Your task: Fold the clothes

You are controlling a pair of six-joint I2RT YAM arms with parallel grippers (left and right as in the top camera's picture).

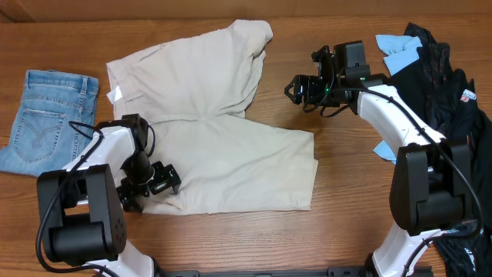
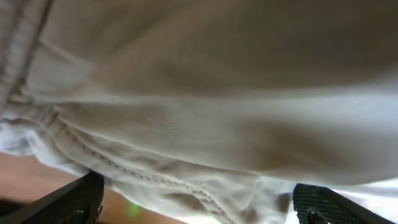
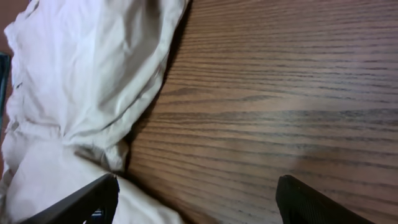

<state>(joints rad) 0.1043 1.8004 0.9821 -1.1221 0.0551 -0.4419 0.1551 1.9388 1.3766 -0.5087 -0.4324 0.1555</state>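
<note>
Straddling the near-left corner of the large beige khaki cotton shorts (image 1: 223,146), spread mid-table with legs running rightward, with left gripper (image 1: 154,187) jaws apart, right gripper (image 1: 291,88) likewise parted beside the far leg.

Left pincer (image 1: 160,183) near the front, right pincer (image 1: 295,88) farther back, both jaws spread wide.

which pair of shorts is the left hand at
The large beige shorts spread mid-table; the left hand sits open at their front left edge. The smaller light-blue denim shorts lie apart, at the far left.
</note>
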